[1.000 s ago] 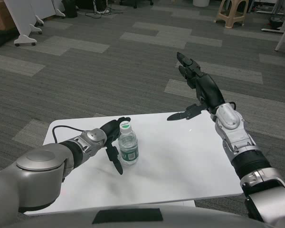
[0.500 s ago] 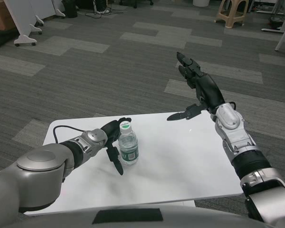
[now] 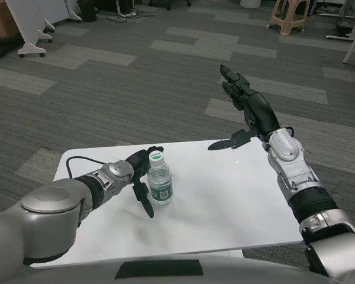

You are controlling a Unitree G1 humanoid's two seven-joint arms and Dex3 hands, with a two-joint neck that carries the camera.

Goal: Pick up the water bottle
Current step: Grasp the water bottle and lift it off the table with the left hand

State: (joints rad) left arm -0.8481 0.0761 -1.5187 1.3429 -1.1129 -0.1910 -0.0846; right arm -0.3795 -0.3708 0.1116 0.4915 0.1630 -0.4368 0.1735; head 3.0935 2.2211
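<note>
Water bottle (image 3: 160, 180) upright, left of centre on the white table (image 3: 225, 201). Left hand (image 3: 139, 174) cupped round it, fingers apart, grip unclear. Right hand (image 3: 245, 109) spread, raised upper right.

A clear, glossy plastic water bottle (image 3: 160, 185) with a paper-like green label stands on a smooth white counter (image 3: 225, 201); both forearms look like brushed silver metal; the floor (image 3: 136, 89) is matt grey carpet.
</note>
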